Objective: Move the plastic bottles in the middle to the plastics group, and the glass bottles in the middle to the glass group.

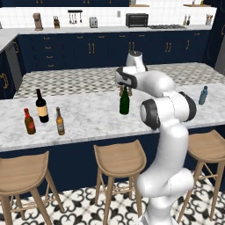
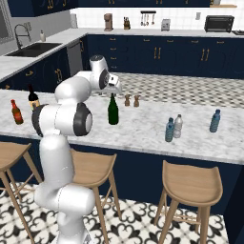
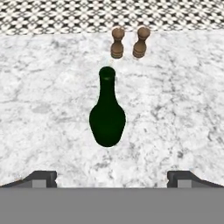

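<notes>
The dark green wine bottle (image 3: 107, 111) stands upright mid-counter, also seen as the green bottle (image 1: 125, 101) (image 2: 113, 110). My gripper (image 3: 112, 177) hovers just above its neck, open, fingertips (image 3: 42, 178) wide apart and holding nothing. The amber beer bottle (image 1: 60, 121) stands at the left beside the black wine bottle (image 1: 41, 106) and the small red-brown bottle (image 1: 29, 121). At the right, the translucent blue-grey bottle (image 2: 169, 130) stands touching-close to the pale grey bottle (image 2: 178, 126); the bright blue dark-capped bottle (image 2: 215, 121) is further right.
Two brown wooden shakers (image 3: 129, 42) stand just behind the green bottle near the marble counter's far edge (image 1: 101, 88). Wooden stools (image 1: 119, 160) line the counter's near side.
</notes>
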You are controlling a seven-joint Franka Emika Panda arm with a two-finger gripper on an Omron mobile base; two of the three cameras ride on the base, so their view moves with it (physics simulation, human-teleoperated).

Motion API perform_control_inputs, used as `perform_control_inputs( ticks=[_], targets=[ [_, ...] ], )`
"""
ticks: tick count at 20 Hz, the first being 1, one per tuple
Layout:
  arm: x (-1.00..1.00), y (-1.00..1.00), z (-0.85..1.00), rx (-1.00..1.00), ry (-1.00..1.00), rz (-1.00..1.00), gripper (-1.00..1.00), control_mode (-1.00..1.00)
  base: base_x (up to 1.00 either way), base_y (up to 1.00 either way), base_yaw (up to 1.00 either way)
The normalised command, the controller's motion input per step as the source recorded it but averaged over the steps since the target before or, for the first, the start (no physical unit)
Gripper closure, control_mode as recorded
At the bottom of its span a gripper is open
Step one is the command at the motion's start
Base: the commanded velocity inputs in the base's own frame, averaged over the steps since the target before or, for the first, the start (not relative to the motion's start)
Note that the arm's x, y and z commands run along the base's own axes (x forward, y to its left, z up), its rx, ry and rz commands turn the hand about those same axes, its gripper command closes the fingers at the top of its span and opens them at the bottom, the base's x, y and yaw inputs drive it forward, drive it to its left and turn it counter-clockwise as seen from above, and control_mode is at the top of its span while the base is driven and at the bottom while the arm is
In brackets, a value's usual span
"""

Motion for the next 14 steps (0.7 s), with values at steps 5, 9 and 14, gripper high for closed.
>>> perform_control_inputs(
  ticks=[5, 9, 14],
  targets=[
    [0.29, -0.01, -0.31, 0.0, 0.04, 0.03, -1.0, -1.0, 0.0, 0.0, 0.0],
    [0.21, -0.01, -0.25, 0.0, 0.0, 0.06, -1.0, -1.0, 0.0, 0.0, 0.0],
    [0.27, -0.09, -0.12, 0.0, 0.0, 0.07, -1.0, -1.0, 0.0, 0.0, 0.0]
  ],
)
